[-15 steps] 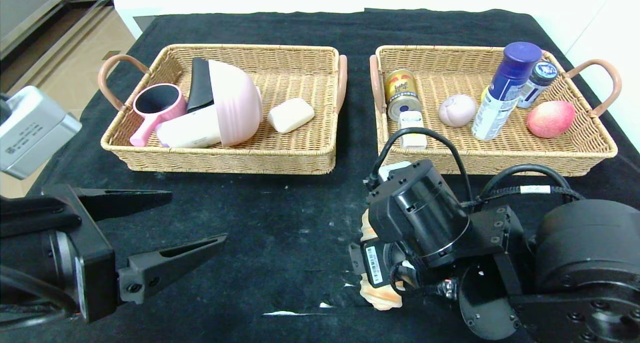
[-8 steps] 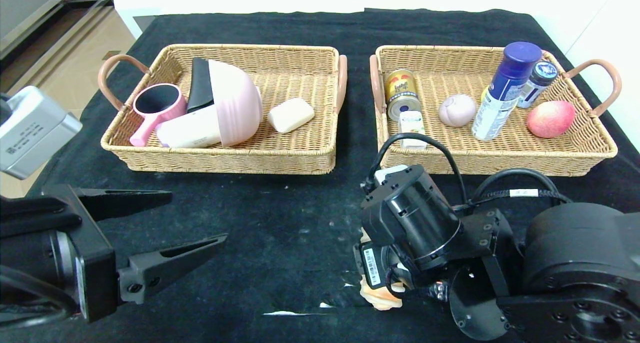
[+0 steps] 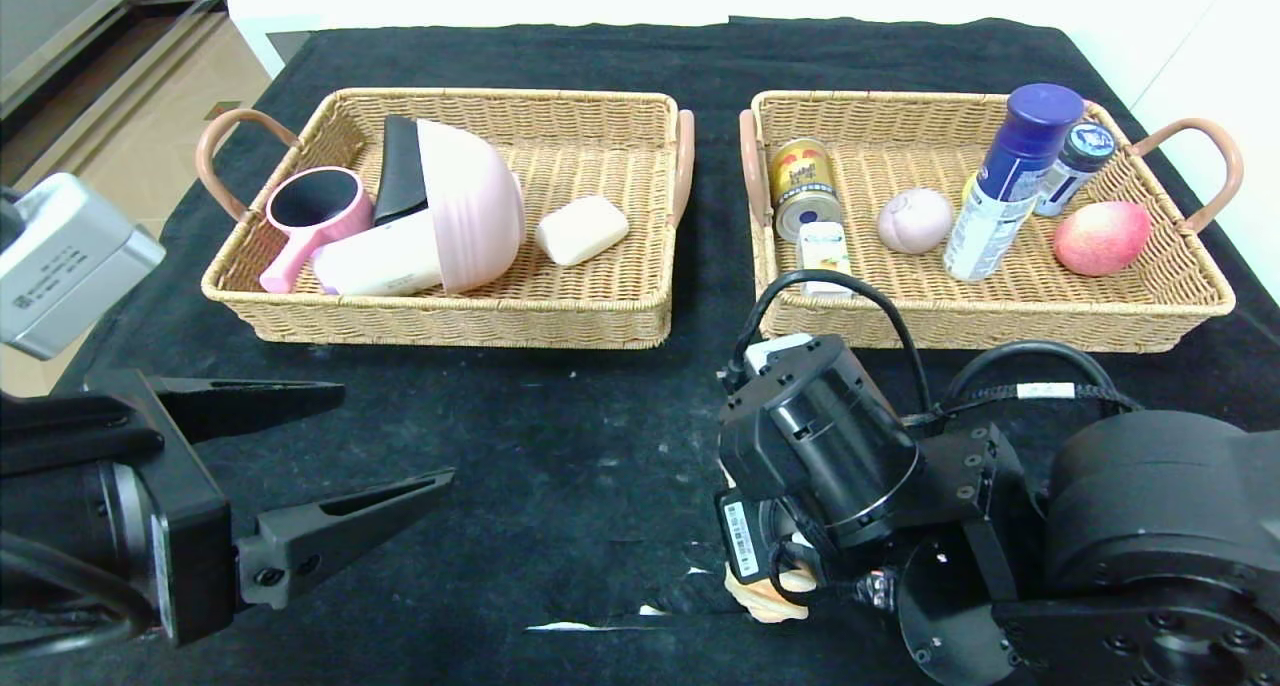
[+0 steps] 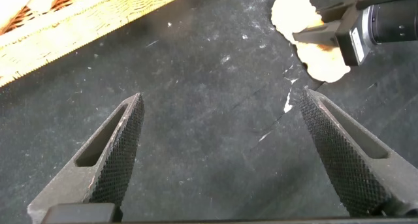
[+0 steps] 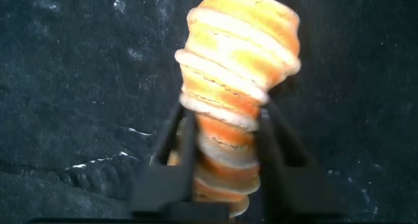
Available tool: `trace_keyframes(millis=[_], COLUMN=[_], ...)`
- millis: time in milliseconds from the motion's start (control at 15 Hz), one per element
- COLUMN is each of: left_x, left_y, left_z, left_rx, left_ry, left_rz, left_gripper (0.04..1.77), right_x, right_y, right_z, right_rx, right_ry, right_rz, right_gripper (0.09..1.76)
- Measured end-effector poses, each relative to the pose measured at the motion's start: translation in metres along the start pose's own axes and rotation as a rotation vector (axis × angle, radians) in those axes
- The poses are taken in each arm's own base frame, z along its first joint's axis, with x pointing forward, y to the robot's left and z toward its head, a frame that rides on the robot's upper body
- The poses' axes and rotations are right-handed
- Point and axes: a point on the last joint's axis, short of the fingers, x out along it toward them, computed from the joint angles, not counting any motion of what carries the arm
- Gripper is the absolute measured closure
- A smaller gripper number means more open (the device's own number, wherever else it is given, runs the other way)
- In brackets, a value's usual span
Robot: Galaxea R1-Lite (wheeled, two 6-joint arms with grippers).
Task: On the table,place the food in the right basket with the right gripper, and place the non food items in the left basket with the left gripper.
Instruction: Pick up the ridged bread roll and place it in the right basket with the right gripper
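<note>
Right claw [image 5: 222,165] pinches ridged orange pastry [image 5: 238,93] at bench [image 3: 560,446] 6 o'clock; left claw [image 3: 330,456] spread at 8 o'clock.

Pastry [image 3: 768,598] mostly hidden under right pincer [image 3: 775,576] (head view); left arm cropped by edge.

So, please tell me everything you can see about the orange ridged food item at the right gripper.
The pastry looks like a spiral bread roll, orange and cream, with stacked ridges and darker seams. It lies on the black cloth near the table's front edge, in front of the right basket. The right gripper stands over it, one finger on each side of its narrower middle, apparently closed on it. In the head view the wrist hides most of it.
</note>
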Motion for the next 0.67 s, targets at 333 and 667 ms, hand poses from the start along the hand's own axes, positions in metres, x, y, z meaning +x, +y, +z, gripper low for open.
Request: trace_keyframes(millis=[333, 667], left_x=[0.0002, 0.0003], left_y=[-0.0003, -0.0003], left_z=[-0.0002, -0.0004], left_rx=[0.001, 0.000], left_ry=[0.002, 0.003], left_rz=[-0.003, -0.003], left_gripper=[0.09, 0.09], right_x=[-0.0003, -0.0002], right_y=[-0.0003, -0.0010], right_z=[-0.0003, -0.0007], right_rx=[0.000, 0.002], right_ry=[0.002, 0.004], right_rz=[0.002, 0.003], right_gripper=[1.39, 1.42])
